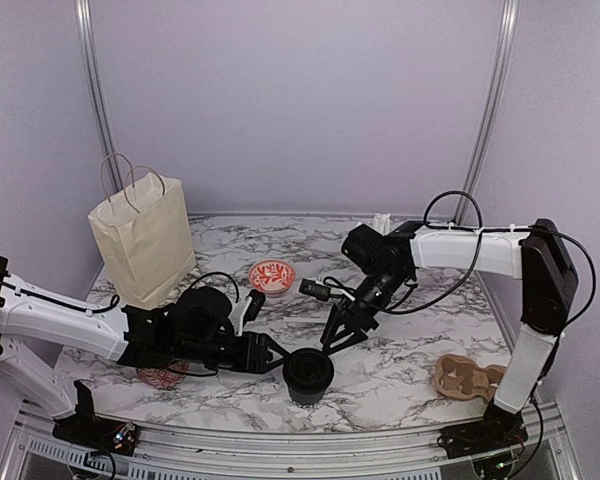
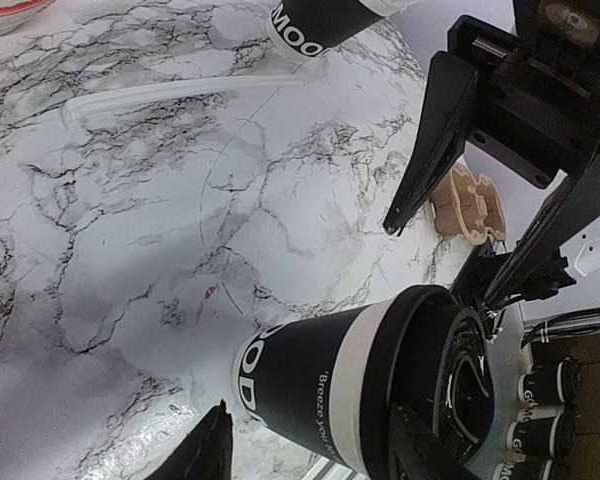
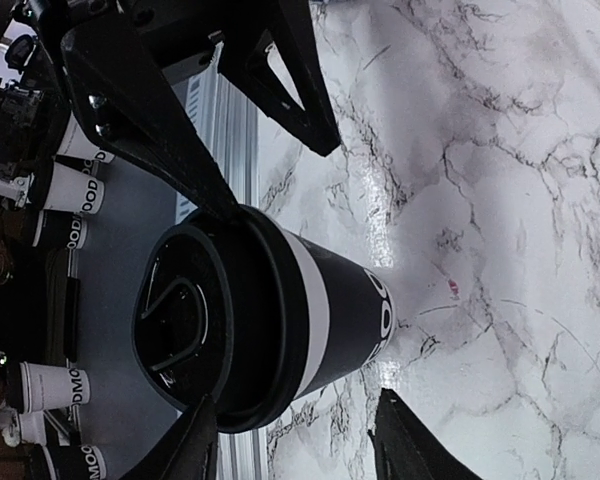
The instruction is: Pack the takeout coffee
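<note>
The takeout coffee cup [image 1: 308,374] stands upright near the front edge of the marble table, with its black lid [image 3: 195,320] on it and a white band under the lid. My left gripper [image 1: 276,357] is open just left of it. In the left wrist view the cup [image 2: 320,385] sits between the spread fingers, and the left fingertip [image 2: 208,450] is clear of it. My right gripper [image 1: 346,335] is open just behind and right of the cup. In the right wrist view the cup [image 3: 330,310] lies between its spread fingertips [image 3: 405,440].
A paper bag [image 1: 143,240] stands at the back left. A red-and-white bowl [image 1: 272,274] sits mid-table; another [image 1: 160,378] lies under my left arm. A second black cup [image 2: 320,20] and a wrapped straw [image 2: 180,90] lie behind. A cardboard cup carrier [image 1: 467,378] sits front right.
</note>
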`<state>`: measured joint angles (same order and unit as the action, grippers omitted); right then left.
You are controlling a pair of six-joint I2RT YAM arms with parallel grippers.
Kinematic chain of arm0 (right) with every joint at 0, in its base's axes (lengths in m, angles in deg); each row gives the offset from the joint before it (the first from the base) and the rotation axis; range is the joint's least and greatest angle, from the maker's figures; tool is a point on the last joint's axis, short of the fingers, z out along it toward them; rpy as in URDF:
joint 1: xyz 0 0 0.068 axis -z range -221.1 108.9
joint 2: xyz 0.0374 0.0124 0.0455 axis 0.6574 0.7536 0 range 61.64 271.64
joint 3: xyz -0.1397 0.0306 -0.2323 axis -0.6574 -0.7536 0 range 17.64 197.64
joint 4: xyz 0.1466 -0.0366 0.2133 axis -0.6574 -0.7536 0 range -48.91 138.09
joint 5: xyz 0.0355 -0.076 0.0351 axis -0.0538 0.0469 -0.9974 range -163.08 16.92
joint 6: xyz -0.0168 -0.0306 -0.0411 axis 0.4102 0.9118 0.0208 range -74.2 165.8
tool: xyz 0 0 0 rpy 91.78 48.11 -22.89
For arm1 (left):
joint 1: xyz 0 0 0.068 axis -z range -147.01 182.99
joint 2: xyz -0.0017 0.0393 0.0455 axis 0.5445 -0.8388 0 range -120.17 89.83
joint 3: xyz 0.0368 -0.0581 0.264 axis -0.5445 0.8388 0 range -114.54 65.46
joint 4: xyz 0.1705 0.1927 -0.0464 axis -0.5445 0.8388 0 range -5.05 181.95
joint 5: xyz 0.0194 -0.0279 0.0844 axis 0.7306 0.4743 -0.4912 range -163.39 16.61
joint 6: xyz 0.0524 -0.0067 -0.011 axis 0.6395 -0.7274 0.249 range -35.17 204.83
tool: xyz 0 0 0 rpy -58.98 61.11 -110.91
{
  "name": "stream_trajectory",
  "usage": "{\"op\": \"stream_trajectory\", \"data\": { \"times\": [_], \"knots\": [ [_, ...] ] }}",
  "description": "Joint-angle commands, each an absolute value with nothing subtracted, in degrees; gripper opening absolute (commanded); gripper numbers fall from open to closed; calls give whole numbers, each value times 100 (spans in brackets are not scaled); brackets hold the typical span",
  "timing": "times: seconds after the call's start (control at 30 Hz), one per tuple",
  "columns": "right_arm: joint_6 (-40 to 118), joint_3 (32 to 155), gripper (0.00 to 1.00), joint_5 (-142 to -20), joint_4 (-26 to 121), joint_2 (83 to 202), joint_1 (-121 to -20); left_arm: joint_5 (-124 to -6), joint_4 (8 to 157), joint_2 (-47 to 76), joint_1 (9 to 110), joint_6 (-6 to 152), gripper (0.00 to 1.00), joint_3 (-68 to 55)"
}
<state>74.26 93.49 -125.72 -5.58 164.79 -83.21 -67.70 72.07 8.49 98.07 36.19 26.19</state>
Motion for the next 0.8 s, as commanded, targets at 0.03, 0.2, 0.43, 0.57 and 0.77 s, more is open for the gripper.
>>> {"op": "stream_trajectory", "data": {
  "times": [0.03, 0.2, 0.43, 0.57, 0.77],
  "knots": [
    [7359, 9509, 47, -12699, -605, 16768, -8431, -6604, 7330, 629, 9776, 3684, 51, 2452],
    [7380, 9439, 40, -12666, -606, 16917, -8501, -6430, 7378, 437, 9772, 3645, 46, 2417],
    [7313, 9247, 34, -12592, -489, 17069, -8543, -6197, 7567, 101, 9776, 3560, 37, 2440],
    [7211, 9184, 27, -12428, -379, 17211, -8598, -6099, 7908, -191, 9789, 3360, 29, 2465],
    [7086, 8963, 13, -12169, -164, 17464, -8794, -5955, 8033, -630, 9899, 3147, 15, 2729]
  ]
}}
